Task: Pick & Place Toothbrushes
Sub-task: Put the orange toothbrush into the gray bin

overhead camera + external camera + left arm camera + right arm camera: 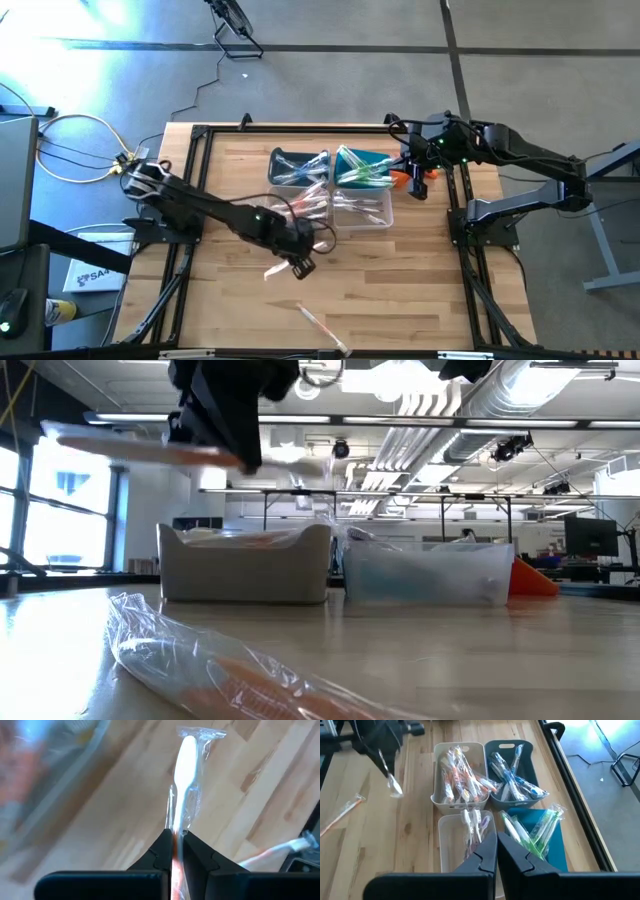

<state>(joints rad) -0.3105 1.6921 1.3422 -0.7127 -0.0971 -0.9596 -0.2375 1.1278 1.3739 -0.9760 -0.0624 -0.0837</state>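
From above, the left gripper point(300, 264) sits over the bare wood in front of the bins point(330, 185), its fingers pinched on a wrapped toothbrush point(281, 270) that sticks out sideways. Another wrapped toothbrush point(322, 327) lies alone near the table's front edge. The right gripper point(418, 185) hangs beside the bins at the table's far right, by an orange cloth point(402, 178).

At table height, the held toothbrush point(140, 448) is lifted clear of the table point(420, 650), roughly level, above a beige bin point(245, 565). A crinkled wrapper point(230, 665) fills the foreground; it is probably the loose brush, though it is too blurred to be sure.

The left wrist camera shows the fingers point(159, 856) nearly closed on the pink-handled, white-headed brush point(186, 765).

The right wrist camera shows its fingers point(487, 851) closed together, holding nothing, above four bins packed with toothbrushes point(465, 775) sorted by colour.
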